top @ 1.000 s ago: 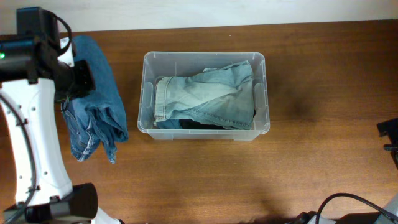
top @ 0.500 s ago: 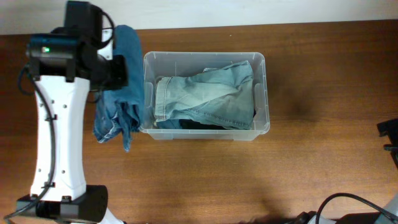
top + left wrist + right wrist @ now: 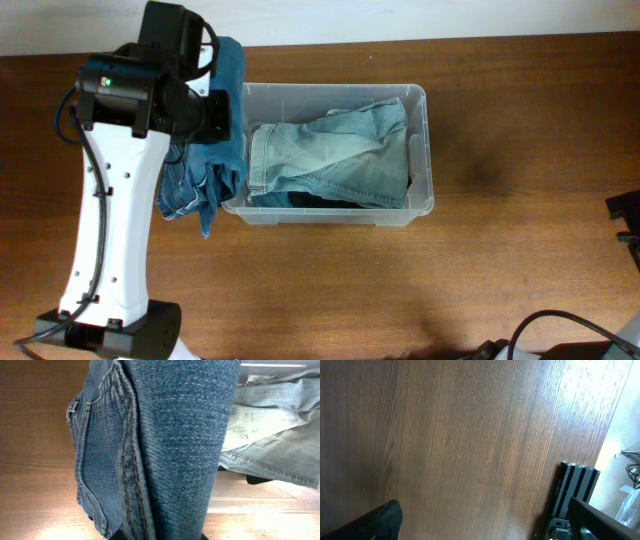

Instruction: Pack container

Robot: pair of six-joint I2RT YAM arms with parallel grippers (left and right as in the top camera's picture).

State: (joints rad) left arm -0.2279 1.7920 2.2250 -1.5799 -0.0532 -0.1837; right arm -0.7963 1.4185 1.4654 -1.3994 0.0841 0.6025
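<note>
denim hangs from the left pincer (image 3: 212, 115), closed tight on dark jeans (image 3: 165, 450). container (image 3: 428, 150) sits just right of it on the desk (image 3: 520, 280); lift until dangling legs clear its rim, then cross.

A black slotted rail (image 3: 577, 487) stands beside the wooden table (image 3: 500, 270).

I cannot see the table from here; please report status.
Left gripper shut on dark jeans, hanging outside container, at its left wall. Right gripper open, idle over table. Light jeans already inside.
</note>
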